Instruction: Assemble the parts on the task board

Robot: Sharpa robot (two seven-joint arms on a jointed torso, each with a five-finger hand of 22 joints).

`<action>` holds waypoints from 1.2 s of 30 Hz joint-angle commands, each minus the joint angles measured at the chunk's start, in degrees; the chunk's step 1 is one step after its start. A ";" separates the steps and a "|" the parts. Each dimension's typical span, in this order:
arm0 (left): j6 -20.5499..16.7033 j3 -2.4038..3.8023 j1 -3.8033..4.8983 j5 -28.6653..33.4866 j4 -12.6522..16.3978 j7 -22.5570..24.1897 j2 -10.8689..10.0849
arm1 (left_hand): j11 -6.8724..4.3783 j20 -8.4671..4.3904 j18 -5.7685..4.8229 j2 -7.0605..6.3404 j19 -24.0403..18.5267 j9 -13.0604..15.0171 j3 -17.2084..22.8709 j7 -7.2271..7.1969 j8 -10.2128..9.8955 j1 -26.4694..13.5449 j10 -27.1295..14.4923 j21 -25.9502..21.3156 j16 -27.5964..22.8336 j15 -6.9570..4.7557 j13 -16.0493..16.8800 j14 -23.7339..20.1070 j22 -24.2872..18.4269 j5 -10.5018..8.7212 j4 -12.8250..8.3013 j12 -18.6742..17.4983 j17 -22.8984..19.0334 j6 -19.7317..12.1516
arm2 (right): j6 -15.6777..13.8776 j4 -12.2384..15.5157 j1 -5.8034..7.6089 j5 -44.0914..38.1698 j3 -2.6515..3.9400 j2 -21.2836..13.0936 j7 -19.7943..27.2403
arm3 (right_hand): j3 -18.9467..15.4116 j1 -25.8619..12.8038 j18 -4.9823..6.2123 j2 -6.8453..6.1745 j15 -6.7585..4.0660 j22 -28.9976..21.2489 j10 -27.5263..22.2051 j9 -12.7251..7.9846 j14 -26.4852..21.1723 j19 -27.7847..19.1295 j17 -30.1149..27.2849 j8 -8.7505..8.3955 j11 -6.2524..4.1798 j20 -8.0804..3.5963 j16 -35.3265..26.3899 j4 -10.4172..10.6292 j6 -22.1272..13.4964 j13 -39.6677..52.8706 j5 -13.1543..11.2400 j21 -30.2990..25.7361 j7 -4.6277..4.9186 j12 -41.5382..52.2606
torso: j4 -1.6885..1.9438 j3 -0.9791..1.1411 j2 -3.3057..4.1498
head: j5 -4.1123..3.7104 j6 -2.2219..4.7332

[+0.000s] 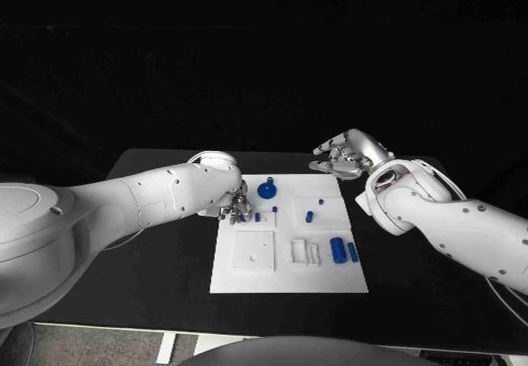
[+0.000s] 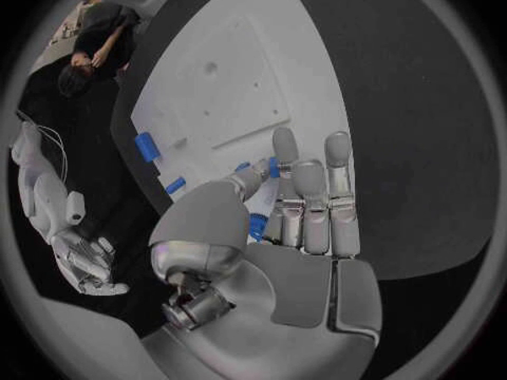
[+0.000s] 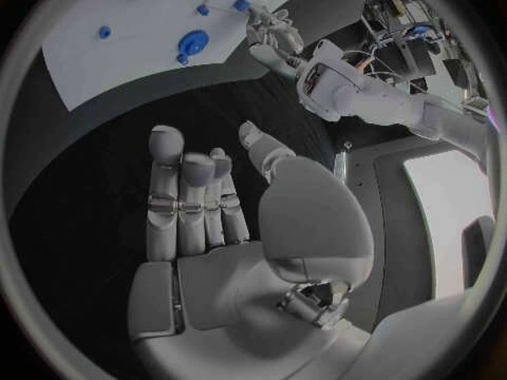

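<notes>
Hovering right hand (image 1: 350, 155), fingers spread, empty

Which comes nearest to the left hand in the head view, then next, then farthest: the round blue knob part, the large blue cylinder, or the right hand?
1. The round blue knob part, at the task board's far edge, just beside the left hand.
2. The large blue cylinder, lying toward the board's near right side.
3. The right hand, raised beyond the board's far right corner.

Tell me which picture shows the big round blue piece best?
The right wrist view: the round blue piece stands in plain sight on the task board. The head view shows it smaller, and the left wrist view leaves it unclear.
</notes>
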 commanded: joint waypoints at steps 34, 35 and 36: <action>-1.22 -0.14 -0.40 1.30 -1.16 -0.51 0.47 | -0.29 -0.35 -0.39 -3.98 1.20 -3.35 -7.43 -2.12 -0.45 -6.39 0.54 -1.60 -0.86 -0.24 -0.06 0.65 1.08 -0.20 3.00 -0.80 -0.23 2.88 | 0.88 0.13 0.01 -0.81 0.03 0.00 -0.05 | 0.19 -0.01 0.82 0.29 0.03 2.39 -0.32 -0.02 -0.45 -0.09 -0.13 -0.06 0.08 0.36 -0.06 0.21 0.21 -0.08 0.07 -0.40 -0.04 0.18 | 0.01 -0.03 -0.01 | -0.31 0.10; -1.30 -0.14 -0.40 1.30 -1.22 -0.55 0.46 | -0.28 -0.35 -0.39 -4.14 1.21 -3.38 -7.65 -2.11 -0.44 -6.52 0.53 -1.62 -0.87 -0.23 -0.06 0.66 1.08 -0.20 3.11 -0.81 -0.23 2.90 | 0.88 0.13 0.01 -0.81 0.03 0.00 -0.05 | 0.19 -0.01 0.82 0.29 0.03 2.39 -0.32 -0.02 -0.45 -0.09 -0.13 -0.06 0.08 0.36 -0.06 0.21 0.21 -0.08 0.07 -0.40 -0.04 0.18 | 0.01 -0.03 -0.01 | -0.34 0.08; -1.38 -0.14 -0.40 1.30 -1.26 -0.60 0.45 | -0.19 -0.29 -0.39 -4.38 1.22 -3.38 -8.69 -2.01 -0.31 -7.19 0.50 -1.65 -0.90 -0.16 -0.04 0.64 1.08 -0.02 3.64 -0.79 -0.25 3.04 | 0.88 0.14 0.01 -0.81 0.03 0.00 -0.05 | 0.19 -0.01 0.82 0.29 0.03 2.39 -0.32 -0.02 -0.45 -0.09 -0.13 -0.06 0.08 0.36 -0.06 0.21 0.21 -0.08 0.07 -0.40 -0.04 0.18 | 0.02 -0.02 -0.01 | -0.37 0.06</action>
